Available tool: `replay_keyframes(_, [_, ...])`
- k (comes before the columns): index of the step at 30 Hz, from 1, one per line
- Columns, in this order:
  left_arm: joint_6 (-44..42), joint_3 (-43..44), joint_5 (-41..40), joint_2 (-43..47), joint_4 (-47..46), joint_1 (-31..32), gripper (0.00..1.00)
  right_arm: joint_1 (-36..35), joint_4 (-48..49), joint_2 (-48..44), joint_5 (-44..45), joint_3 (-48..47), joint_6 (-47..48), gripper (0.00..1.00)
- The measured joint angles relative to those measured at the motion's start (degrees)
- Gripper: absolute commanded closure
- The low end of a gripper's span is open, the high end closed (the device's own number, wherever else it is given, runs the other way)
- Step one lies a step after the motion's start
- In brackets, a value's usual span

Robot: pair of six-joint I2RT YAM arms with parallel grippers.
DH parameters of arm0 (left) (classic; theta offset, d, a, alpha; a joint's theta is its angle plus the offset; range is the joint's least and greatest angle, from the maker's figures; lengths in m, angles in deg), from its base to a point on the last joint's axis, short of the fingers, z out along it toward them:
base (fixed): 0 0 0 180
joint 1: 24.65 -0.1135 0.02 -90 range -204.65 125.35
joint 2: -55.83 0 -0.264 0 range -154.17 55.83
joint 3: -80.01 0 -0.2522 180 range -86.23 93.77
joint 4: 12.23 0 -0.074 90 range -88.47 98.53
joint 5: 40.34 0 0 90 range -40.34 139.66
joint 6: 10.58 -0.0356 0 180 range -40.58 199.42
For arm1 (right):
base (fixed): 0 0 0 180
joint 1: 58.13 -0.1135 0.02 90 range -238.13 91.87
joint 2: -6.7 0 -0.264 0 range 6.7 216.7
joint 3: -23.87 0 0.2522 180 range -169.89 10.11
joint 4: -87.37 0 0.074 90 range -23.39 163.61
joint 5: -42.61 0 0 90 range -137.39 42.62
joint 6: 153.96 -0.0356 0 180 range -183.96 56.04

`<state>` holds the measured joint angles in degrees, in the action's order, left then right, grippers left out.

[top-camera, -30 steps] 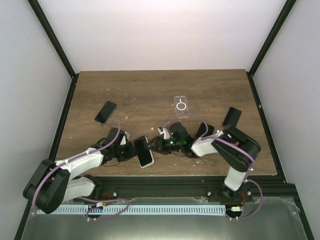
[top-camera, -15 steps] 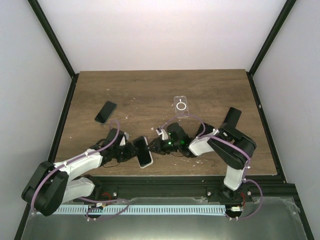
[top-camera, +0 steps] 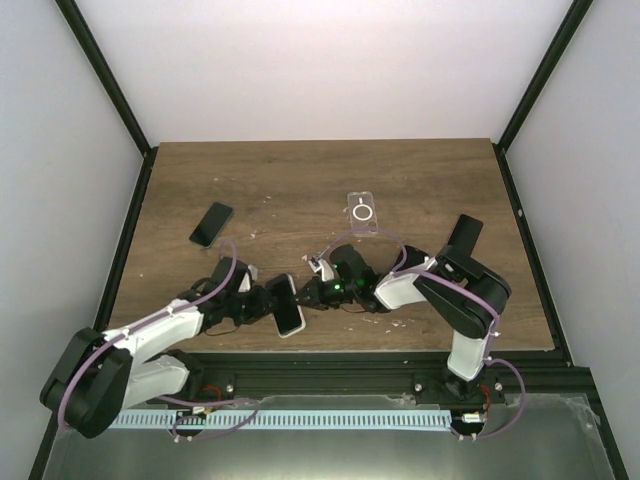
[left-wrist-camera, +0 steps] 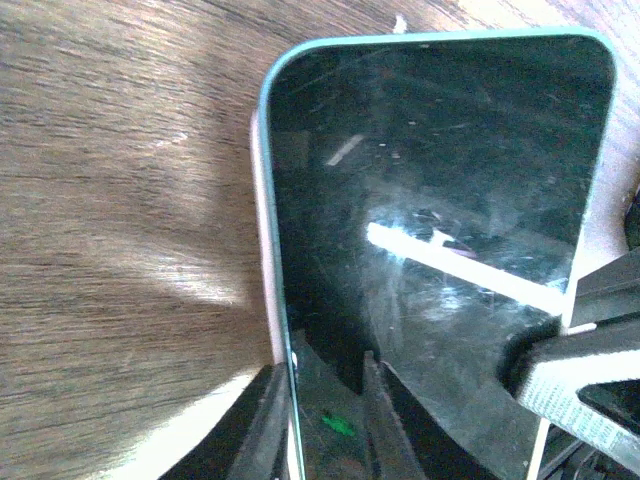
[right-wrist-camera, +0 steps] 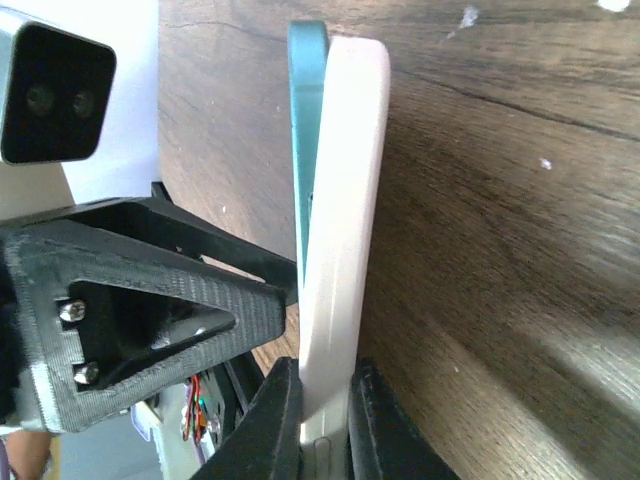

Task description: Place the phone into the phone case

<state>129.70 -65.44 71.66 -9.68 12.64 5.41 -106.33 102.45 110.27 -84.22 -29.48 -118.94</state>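
The phone [left-wrist-camera: 440,200] has a dark screen and a teal rim, and it sits partly in a white phone case [right-wrist-camera: 345,200] near the table's front edge [top-camera: 288,304]. In the right wrist view both show edge-on, the teal rim [right-wrist-camera: 306,120] standing off the case's left side. My right gripper [right-wrist-camera: 325,375] is shut on the case's long right edge, reaching in from the right [top-camera: 312,292]. My left gripper [left-wrist-camera: 325,370] straddles the phone's long edge from the left [top-camera: 268,300]. Its jaws are slightly apart, with a gap on the screen side.
A clear case with a ring [top-camera: 362,212] lies mid-table. One black phone [top-camera: 211,223] lies at the left and another [top-camera: 464,234] at the right, close to my right arm. Black frame posts border the wooden table [top-camera: 300,170].
My right gripper has closed onto the white case and shifted slightly left. My left gripper's jaws have eased apart a little. The phone nudged left.
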Motion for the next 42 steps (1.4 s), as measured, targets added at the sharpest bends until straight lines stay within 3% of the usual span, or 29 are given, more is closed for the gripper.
replay_keyframes(5, [-0.63,2.89,0.48,6.32,5.53,-0.35,0.39,-0.07,-2.19,-2.78,0.46,0.24,0.55,0.99])
replay_keyframes(9, [-1.53,7.39,1.68,14.75,8.55,-2.73,0.28,0.85,-3.19,-10.75,2.05,2.69,1.07,0.99])
replay_keyframes(20, [-0.98,10.97,12.24,25.81,7.48,-5.66,0.28,2.16,-2.36,-33.42,7.82,5.25,0.48,0.99])
replay_keyframes(29, [5.53,5.01,22.53,27.34,-6.25,-5.66,0.32,2.27,0.94,-41.42,11.45,8.04,-2.62,0.99])
replay_keyframes(32, [7.58,3.63,24.28,26.95,-9.4,-5.62,0.37,2.25,2.08,-41.27,11.52,8.07,-3.82,0.99])
replay_keyframes(38, [9.51,3.39,25.53,25.35,-13.7,-3.85,0.75,2.27,5.44,-39.98,11.39,9.51,-6.27,0.99])
replay_keyframes(42, [8.98,3.1,25.77,24.98,-15.08,-3.43,0.95,2.27,5.44,-39.63,11.45,9.77,-6.93,0.92])
